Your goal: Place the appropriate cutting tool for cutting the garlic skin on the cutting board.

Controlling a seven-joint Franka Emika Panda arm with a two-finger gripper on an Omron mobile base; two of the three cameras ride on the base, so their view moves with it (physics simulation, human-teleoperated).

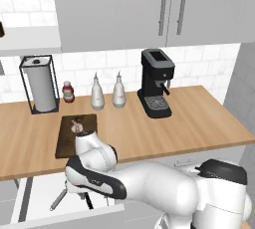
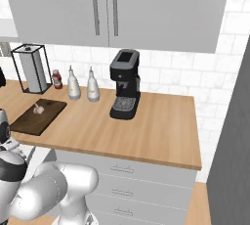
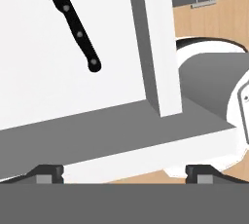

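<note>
The knife (image 3: 78, 33), black-handled with a narrow grey blade, lies on the white floor of an open drawer (image 3: 58, 86), above and left of my fingertips. My gripper (image 3: 125, 174) hangs over the drawer's front edge, open, its two tips far apart with nothing between them. In the left base view my arm bends down from the counter into that drawer (image 1: 35, 198), where a dark handle (image 1: 89, 201) shows under the hand. The dark brown cutting board (image 1: 67, 141) lies on the counter above, with the garlic (image 1: 77, 127) on its far end. The board (image 2: 29, 121) and garlic (image 2: 39, 109) also sit at the left of the right base view.
A grey metal utensil (image 1: 59, 199) lies in the drawer left of my hand. At the counter's back stand a paper towel holder (image 1: 40, 86), a red jar (image 1: 68, 92), two white bottles (image 1: 97, 93) and a black coffee machine (image 1: 157, 83). Grey wall cabinets (image 1: 149, 9) hang overhead.
</note>
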